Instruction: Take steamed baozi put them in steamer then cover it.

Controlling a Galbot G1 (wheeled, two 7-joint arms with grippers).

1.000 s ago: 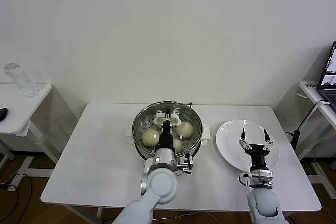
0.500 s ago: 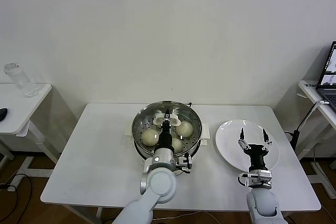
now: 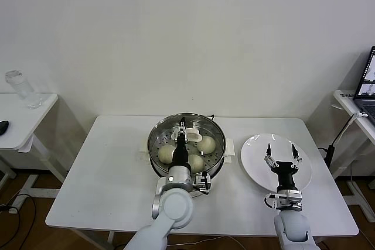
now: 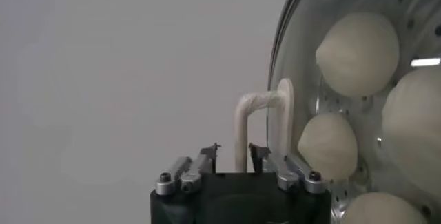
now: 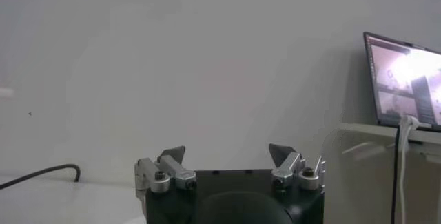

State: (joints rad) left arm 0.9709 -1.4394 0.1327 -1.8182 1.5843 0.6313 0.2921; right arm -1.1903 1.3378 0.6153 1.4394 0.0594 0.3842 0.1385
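Note:
The steamer stands at the table's middle, with pale baozi inside on its perforated tray. My left gripper reaches over it and is opening around the white handle of the clear glass lid, which lies over the pot. I cannot tell if the lid rests on the rim. In the left wrist view my left gripper has the handle between its tips, and several baozi show through the lid. My right gripper hangs open and empty over the white plate; it also shows in the right wrist view.
The white table bears the pot and the plate. A side table with a glass jar stands at far left. A laptop sits on a side table at far right and shows in the right wrist view.
My left gripper has shifted a little to the left and farther over the pot and is opening around the lid handle. My right gripper has drifted slightly left over the plate.

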